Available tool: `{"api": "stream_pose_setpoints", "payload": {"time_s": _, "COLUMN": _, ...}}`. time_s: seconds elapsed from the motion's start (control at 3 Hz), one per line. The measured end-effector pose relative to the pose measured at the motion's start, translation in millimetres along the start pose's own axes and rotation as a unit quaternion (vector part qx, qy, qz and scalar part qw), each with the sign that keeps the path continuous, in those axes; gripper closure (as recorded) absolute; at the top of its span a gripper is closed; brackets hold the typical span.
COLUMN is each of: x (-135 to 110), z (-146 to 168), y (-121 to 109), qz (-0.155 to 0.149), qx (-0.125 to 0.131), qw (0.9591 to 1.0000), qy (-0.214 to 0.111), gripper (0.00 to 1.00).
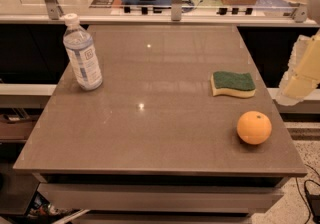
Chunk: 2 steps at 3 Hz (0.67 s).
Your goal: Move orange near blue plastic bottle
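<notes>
The bench (150,118) spreads out to the left of the claw (300,75), which hangs off the bench's right side, above its surface. Only pale parts of the claw show at the picture's edge, so I cannot tell whether it is wide or narrow; it holds nothing that can be seen.

The bottle (82,58) stands upright far to the claw's left, across the whole bench and toward the back. It is tall and narrow at the base, so it looks the likeliest thing to topple. A claw coming in too low or too close with the fruit could knock it over, perhaps off the left edge it stands near.

The sponge (233,84) lies flat close to the claw's left, nearest of all. A low reach straight across could catch it and drag it along.

The orange (254,127) sits below and to the claw's left, nearer the front, close to the bench's front right corner and well apart from the bottle. Here is the main risk, as I judge it. It is round and the bench is glossy, so an off-centre pinch or a glancing touch could send it rolling over the front or right edge. Set down carelessly beside the bottle, it could likewise roll on, or bump the bottle.
</notes>
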<state>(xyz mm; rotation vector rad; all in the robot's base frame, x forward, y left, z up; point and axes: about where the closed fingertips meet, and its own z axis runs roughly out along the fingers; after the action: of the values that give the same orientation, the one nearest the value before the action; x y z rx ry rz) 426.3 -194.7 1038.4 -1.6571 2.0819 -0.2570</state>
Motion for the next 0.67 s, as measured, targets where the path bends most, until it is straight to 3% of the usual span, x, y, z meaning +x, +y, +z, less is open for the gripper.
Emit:
{"api": "stream_pose_setpoints", "payload": {"time_s": 0.33, "x": -1.5, "z": -2.2, "y": 0.0, "qz": -0.001, "qx": 0.002, "qw": 1.0, "qy": -0.002, "gripper": 0.0}}
{"api": "stream_pose_setpoints", "payload": {"time_s": 0.67, "x": -0.9, "z": 5.4, "y": 1.5, "qz": 0.009, "qx": -0.014, "qw": 0.9993, "qy": -0.034, "gripper": 0.0}}
